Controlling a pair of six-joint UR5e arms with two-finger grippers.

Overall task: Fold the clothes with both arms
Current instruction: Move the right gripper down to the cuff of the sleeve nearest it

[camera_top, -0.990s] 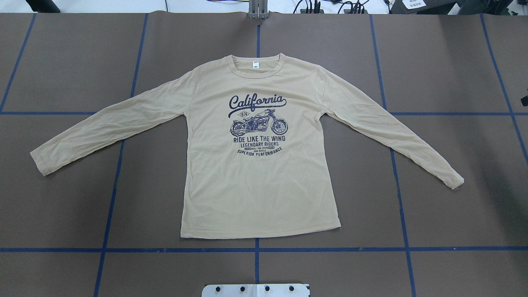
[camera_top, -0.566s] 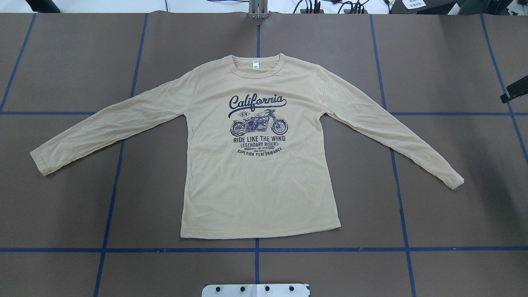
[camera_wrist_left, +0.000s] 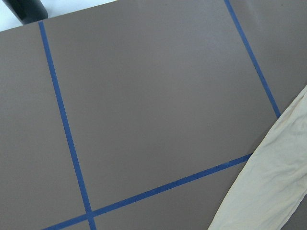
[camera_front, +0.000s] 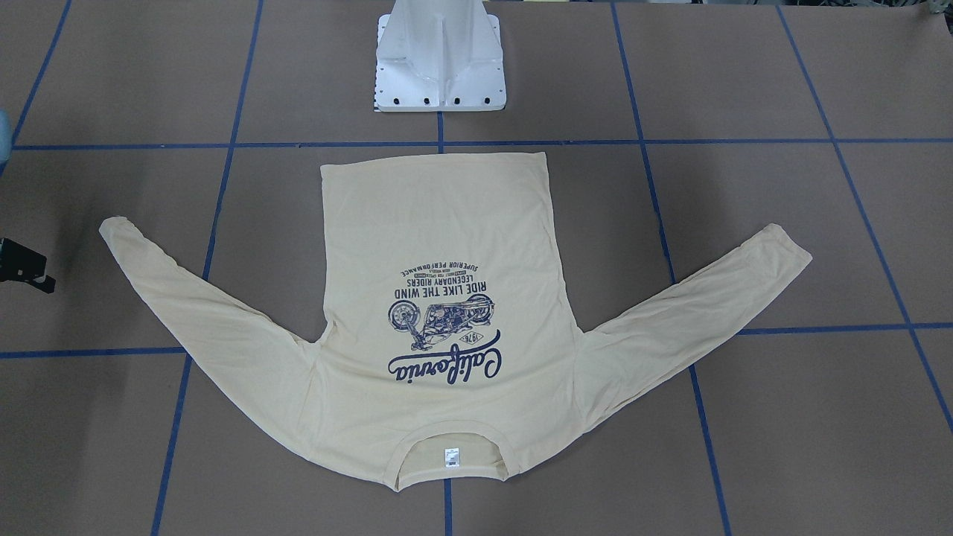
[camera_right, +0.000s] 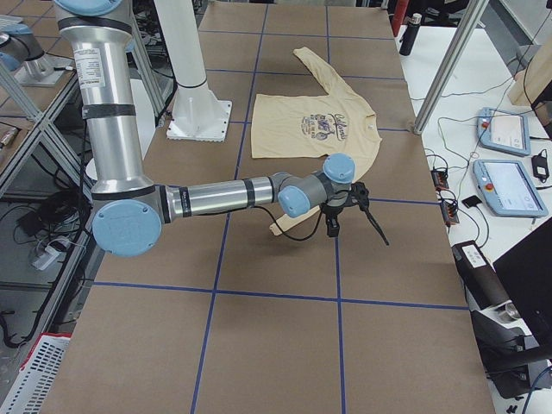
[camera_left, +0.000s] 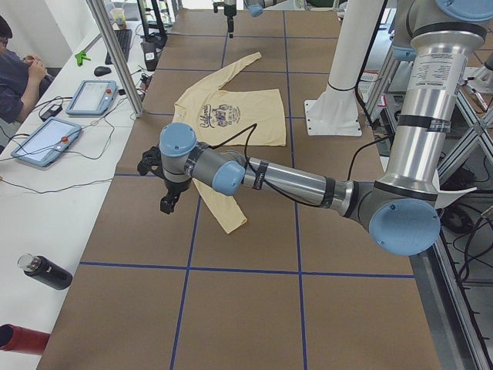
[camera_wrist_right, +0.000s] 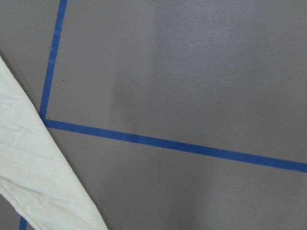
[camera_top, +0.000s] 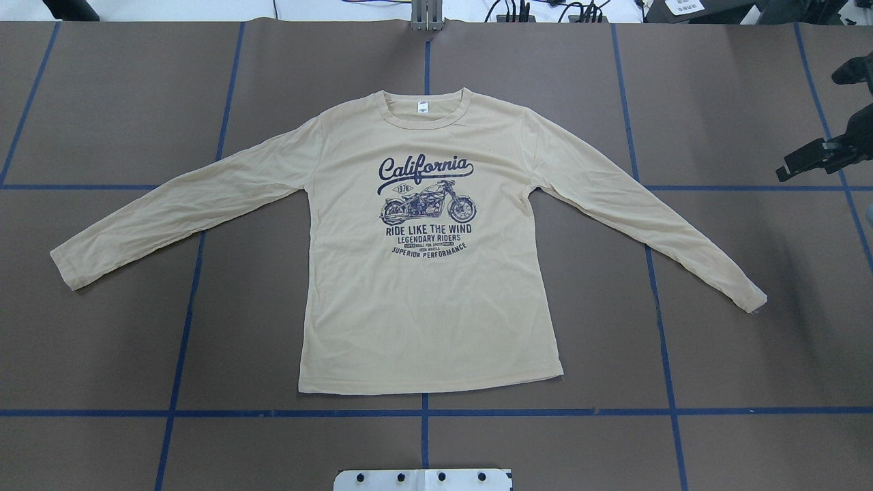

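One edge-cropped right claw (camera_top: 815, 158)

Robotics lab. Wide desk (camera_top: 750, 354) under brown sheet, blue tape grid (camera_top: 273, 413). White pedestal (camera_front: 441, 59) bolted on it; grey robot arm (camera_left: 293, 181) reaches across. Far side desk (camera_left: 31, 223) carries teach pendants (camera_left: 91, 97), black bottle (camera_left: 46, 271); aluminium post (camera_left: 115, 54) beside; person (camera_left: 17, 77) seated there.

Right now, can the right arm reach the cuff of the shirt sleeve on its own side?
Probably yes. The right gripper hangs over bare table out to the side of that cuff, with nothing lying between them.
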